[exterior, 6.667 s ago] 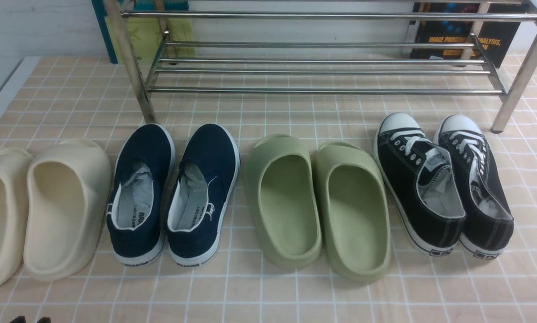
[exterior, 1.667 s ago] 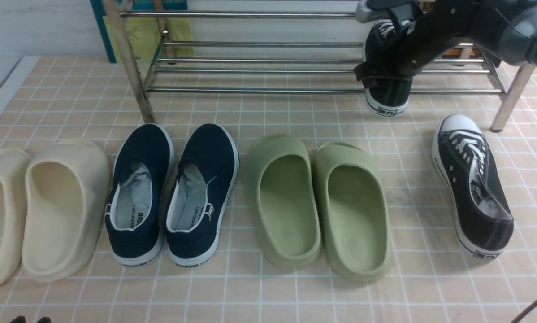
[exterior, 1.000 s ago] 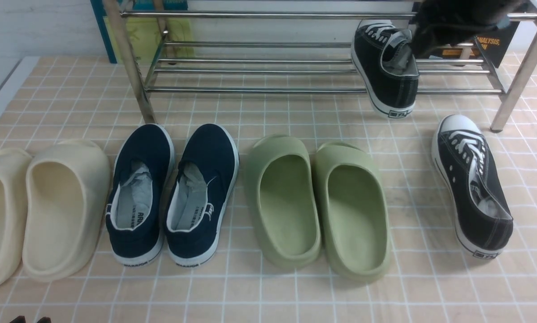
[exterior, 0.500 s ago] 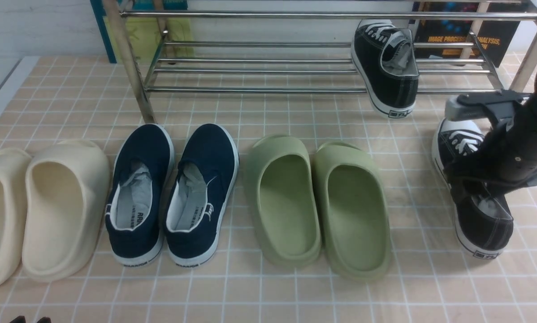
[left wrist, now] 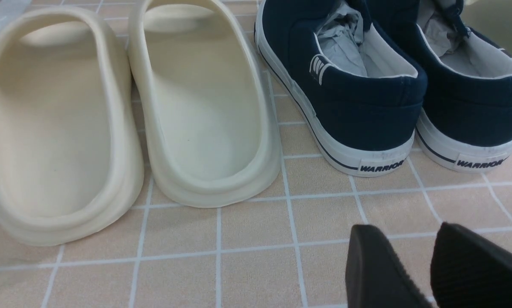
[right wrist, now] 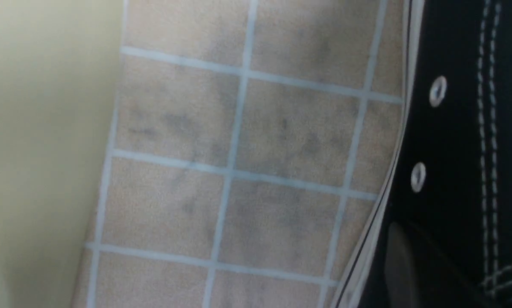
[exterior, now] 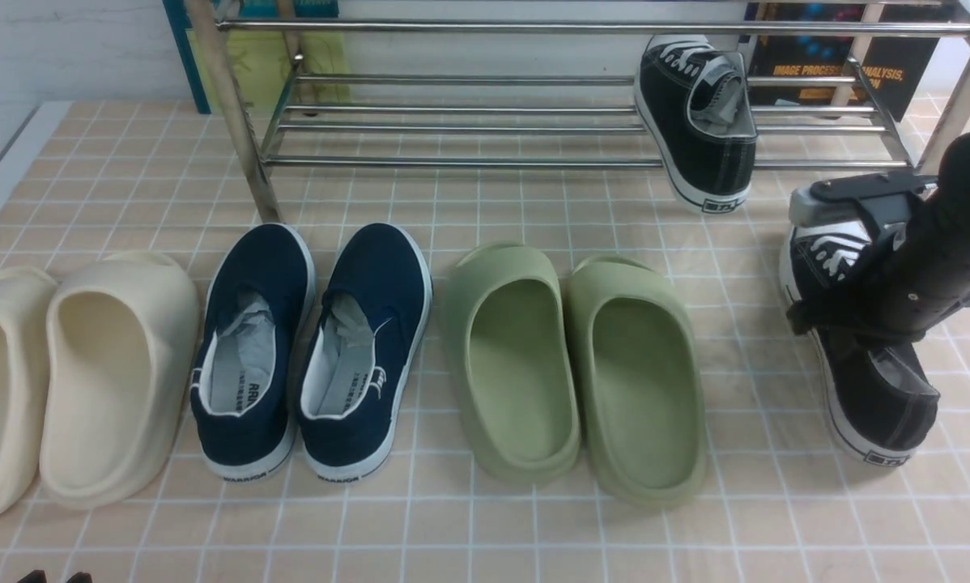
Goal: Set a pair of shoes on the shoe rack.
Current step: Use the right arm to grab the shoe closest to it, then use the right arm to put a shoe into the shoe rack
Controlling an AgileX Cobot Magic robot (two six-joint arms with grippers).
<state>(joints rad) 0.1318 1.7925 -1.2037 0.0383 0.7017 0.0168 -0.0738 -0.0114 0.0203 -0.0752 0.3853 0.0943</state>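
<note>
Black sneaker [exterior: 699,121] rests on the shoe rack [exterior: 485,162]; second sneaker [exterior: 882,397] lies beneath the right gripper [exterior: 853,324], grasp impossible to tell; left gripper [left wrist: 422,265] gapes empty.

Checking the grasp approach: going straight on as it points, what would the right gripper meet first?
The black sneaker on the floor, directly beneath the right gripper; contact is unclear.

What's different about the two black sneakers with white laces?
The black canvas sneaker at the back rests on the shiny steel shoe rack, its heel sticking out past the front bar; the black canvas sneaker in front sits on the tiled floor. Nothing touches the back one, while the right gripper is down over the front one, hiding its middle. Both have white soles, and their toes point away.
</note>
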